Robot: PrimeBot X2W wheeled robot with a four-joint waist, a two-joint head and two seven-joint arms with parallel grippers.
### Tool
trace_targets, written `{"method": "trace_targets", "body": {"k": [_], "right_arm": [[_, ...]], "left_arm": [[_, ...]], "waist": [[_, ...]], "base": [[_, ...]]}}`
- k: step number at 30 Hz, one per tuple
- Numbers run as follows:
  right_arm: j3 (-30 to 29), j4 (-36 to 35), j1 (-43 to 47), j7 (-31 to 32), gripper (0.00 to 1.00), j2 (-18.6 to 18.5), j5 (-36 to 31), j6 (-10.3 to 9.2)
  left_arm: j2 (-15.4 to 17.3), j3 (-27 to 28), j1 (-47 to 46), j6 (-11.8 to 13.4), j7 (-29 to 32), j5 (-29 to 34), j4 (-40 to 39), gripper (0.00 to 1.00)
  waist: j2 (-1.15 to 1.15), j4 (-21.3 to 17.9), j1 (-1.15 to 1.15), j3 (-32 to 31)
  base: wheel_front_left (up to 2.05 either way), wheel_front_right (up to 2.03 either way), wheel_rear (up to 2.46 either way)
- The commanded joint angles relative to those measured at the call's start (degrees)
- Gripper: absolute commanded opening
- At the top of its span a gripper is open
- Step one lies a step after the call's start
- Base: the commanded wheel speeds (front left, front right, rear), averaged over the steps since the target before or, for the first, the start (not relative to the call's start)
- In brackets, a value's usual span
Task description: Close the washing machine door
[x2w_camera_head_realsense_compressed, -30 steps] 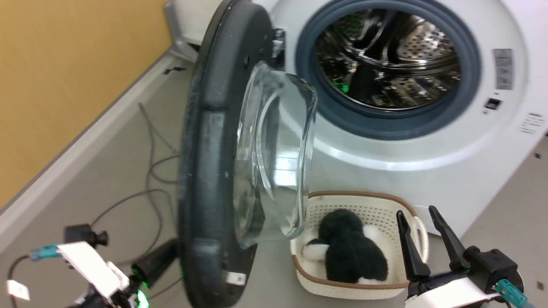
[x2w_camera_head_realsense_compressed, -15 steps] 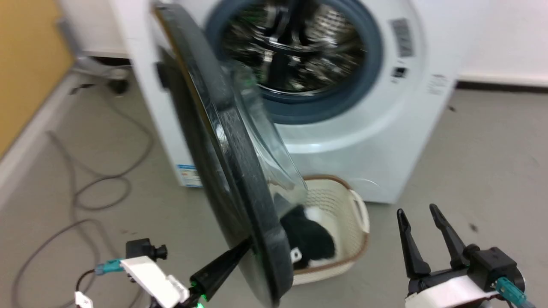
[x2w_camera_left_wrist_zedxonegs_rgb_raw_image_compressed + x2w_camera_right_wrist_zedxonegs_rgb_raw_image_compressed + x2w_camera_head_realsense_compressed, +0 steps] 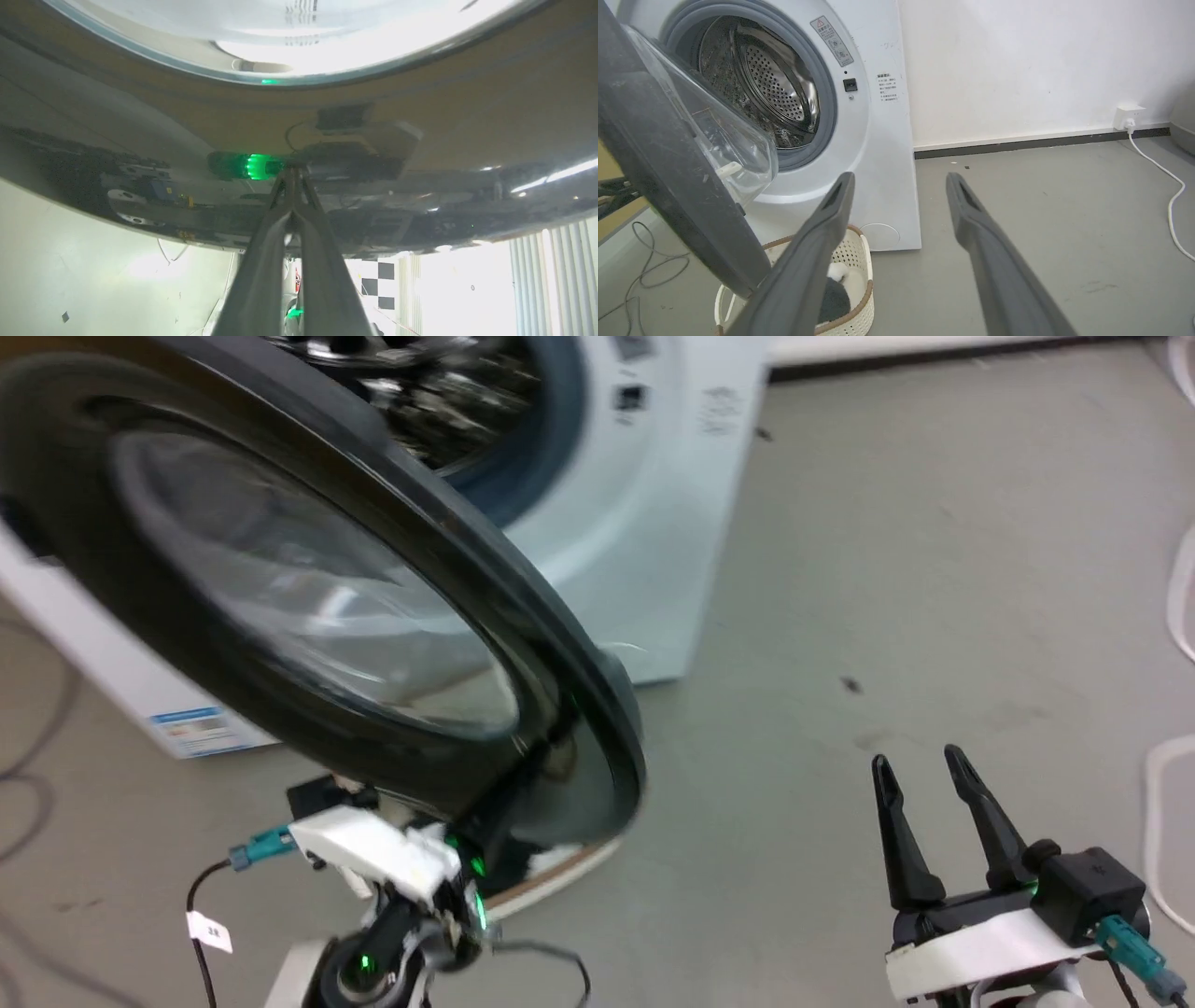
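right gripper [image 3: 899,176] fingers spread wide, nothing between them. washing machine door [image 3: 668,186] stands partly open, lower edge above the basket [image 3: 853,261]; washing machine [image 3: 882,154] drum exposed.

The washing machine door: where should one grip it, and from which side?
The black rim of the door near its free edge, from the outer face: it stands open; the bulging glass offers no hold. The shut left gripper touches there.

Grey floor [image 3: 1041,224], white wall [image 3: 1017,60] w/ dark skirting [image 3: 1017,144], wall socket [image 3: 1127,116] + white cable [image 3: 1164,172] trailing on floor
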Motion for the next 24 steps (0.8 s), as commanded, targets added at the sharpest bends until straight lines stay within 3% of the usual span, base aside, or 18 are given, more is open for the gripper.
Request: {"method": "trace_targets", "body": {"k": [1, 6, 14, 20, 24], "right_arm": [[0.2, -0.3, -1.0, -0.2, 1.00, 0.1, 0.8, 0.05], [0.6, -0.6, -1.3, -0.2, 1.00, 0.1, 2.3, 0.05], [0.9, -0.8, -1.0, -0.2, 1.00, 0.1, 3.1, 0.05], [0.7, -1.1, -0.9, -0.2, 1.00, 0.1, 3.0, 0.05], [0.4, -1.3, -0.4, -0.2, 1.00, 0.1, 2.2, 0.05]], "left_arm": [[0.0, 0.2, -1.9, -0.3, -1.7, -0.9, 1.1, 0.00], [0.0, 0.2, -9.2, -0.2, -7.8, -2.1, 6.8, 0.00], [0.0, -0.3, -20.8, -2.1, -14.7, -2.0, 15.9, 0.00], [0.1, -3.1, -20.9, -3.9, -14.8, -1.4, 19.1, 0.00], [0.7, -7.0, -17.2, -4.6, -14.0, 2.2, 18.1, 0.00]], "waist": [[0.00, -4.6, 0.00, 3.2], [0.00, -7.8, 0.00, 4.9], [0.00, -9.2, 0.00, 5.9], [0.00, -6.4, 0.00, 4.1], [0.00, -3.2, 0.00, 2.1]], "base": [[0.00, 0.00, 0.00], [0.00, 0.00, 0.00], [0.00, 0.00, 0.00], [0.00, 0.00, 0.00], [0.00, 0.00, 0.00]]}}
